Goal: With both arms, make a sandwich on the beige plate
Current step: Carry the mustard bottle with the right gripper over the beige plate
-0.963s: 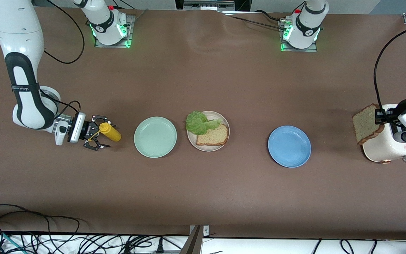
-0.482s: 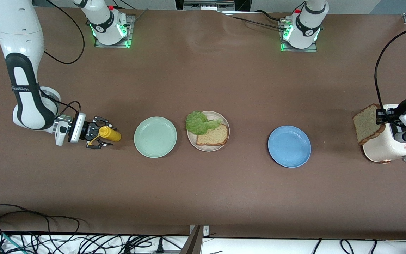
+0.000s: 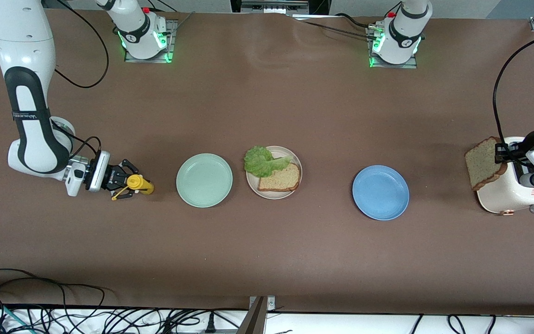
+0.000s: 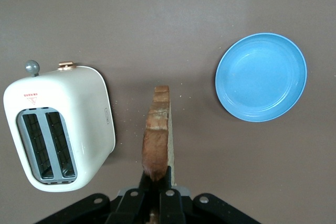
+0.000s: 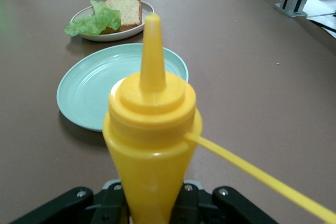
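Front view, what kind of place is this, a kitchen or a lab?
Likely a robotics lab staged as a kitchen: arm bases bolted to a brown table, loose cables along its edge, a toaster.

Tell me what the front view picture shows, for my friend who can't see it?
The right claw grips a yellow plastic squeeze bottle beside a round mint green plate. The left claw holds a square brown bread slice above a cream toaster. Between them, a round beige plate carries bread with ruffled green lettuce, near a round blue plate.
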`<state>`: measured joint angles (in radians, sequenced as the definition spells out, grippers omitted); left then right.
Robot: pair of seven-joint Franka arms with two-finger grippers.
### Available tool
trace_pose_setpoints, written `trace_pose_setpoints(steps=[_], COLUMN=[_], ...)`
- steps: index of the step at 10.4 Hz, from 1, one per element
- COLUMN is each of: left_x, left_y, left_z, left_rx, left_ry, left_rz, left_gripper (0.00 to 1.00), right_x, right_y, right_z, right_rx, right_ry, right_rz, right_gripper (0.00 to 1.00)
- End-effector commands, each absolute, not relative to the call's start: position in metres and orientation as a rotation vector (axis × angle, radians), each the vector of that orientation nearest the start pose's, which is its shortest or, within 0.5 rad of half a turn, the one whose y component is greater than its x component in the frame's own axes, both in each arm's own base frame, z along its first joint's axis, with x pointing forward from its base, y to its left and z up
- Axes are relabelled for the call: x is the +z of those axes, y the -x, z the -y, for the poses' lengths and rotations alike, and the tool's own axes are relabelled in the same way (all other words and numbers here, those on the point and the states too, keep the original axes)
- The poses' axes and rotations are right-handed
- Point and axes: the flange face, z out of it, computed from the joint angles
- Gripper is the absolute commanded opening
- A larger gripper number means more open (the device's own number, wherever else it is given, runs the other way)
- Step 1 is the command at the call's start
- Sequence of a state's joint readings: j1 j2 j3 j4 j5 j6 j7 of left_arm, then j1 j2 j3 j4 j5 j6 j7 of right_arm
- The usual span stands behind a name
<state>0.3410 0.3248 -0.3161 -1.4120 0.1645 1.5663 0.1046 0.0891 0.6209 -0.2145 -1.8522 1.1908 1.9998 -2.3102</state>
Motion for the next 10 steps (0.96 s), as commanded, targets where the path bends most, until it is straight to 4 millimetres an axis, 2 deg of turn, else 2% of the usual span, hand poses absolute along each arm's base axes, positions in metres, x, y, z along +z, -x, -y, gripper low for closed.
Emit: trace_pose_setpoints(steps=[1,3,7,10], left_x=[0.522,0.525,0.526,0.526], left_y=[-0.636,-0.636,-0.635,-0.634], left_z=[-0.065,-0.064,-0.063,-0.079], left_rx=[0.23,0.225,0.222,0.218], left_ry=[3.1,3.105,3.138,3.16], left_rz=[-0.12,-0.114,-0.1,-0.058], left_gripper=[0.0,0.0,0.0,0.0], right_x=[0.196,0.217,0.246,0.273], right_y=[-0.62,-0.63,-0.637,-0.649], right_z=[0.016,0.006,-0.04,-0.078], right_rx=[-0.728,-0.679,-0.612,-0.511], right_ry=[1.861,1.892,1.925,1.978], right_rz=[1.57,1.601,1.573,1.588], right_gripper=[0.0,0.0,0.0,0.0])
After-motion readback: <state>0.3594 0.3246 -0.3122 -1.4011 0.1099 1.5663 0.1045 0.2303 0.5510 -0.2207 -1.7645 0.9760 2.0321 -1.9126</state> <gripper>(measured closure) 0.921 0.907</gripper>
